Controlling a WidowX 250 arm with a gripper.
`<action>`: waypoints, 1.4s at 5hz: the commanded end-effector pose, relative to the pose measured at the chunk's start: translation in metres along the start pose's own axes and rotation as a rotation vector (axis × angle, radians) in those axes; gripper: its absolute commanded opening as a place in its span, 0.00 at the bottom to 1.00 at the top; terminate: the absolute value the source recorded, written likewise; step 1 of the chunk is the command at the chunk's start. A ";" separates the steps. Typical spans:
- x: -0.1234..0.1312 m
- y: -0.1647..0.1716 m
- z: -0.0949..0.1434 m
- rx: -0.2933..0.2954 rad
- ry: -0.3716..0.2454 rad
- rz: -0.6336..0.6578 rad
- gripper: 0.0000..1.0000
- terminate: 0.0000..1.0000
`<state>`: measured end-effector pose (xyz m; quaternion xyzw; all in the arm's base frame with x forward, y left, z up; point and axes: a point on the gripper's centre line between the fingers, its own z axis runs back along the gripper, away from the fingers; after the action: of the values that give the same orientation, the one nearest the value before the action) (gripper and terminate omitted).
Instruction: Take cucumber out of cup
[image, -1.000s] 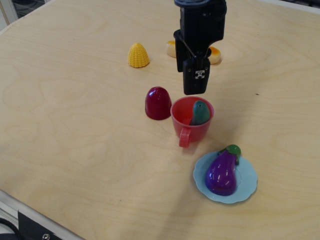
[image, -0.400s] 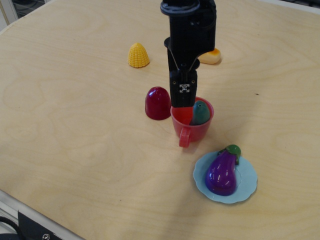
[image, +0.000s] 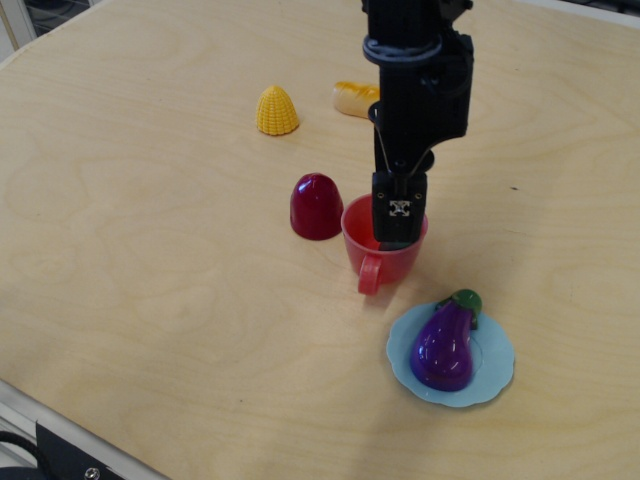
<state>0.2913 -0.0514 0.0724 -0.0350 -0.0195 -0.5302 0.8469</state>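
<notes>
Resting nearest, the purple eggplant (image: 443, 345) on its blue plate (image: 497, 372) has not moved, while behind it the gripper (image: 398, 232) has swung right and sunk into the cup (image: 378, 256), hiding the cucumber inside, jaw state indiscernible.

No readable text, only a small white patterned marker on the black pincer (image: 399, 228)

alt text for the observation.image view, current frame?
A black gripper reaches straight down into a red-pink cup on a wooden table, hiding whatever is inside. A dark red dome stands left of the cup, a purple eggplant lies on a light blue plate in front, and yellow corn and a bread roll sit behind.
</notes>
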 end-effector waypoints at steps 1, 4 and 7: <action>-0.004 0.008 -0.005 0.019 -0.003 -0.005 1.00 0.00; -0.006 0.010 -0.005 0.021 0.008 0.007 0.00 0.00; -0.008 0.030 0.036 0.087 -0.033 0.086 0.00 0.00</action>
<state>0.3105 -0.0333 0.0809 -0.0270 -0.0122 -0.4893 0.8716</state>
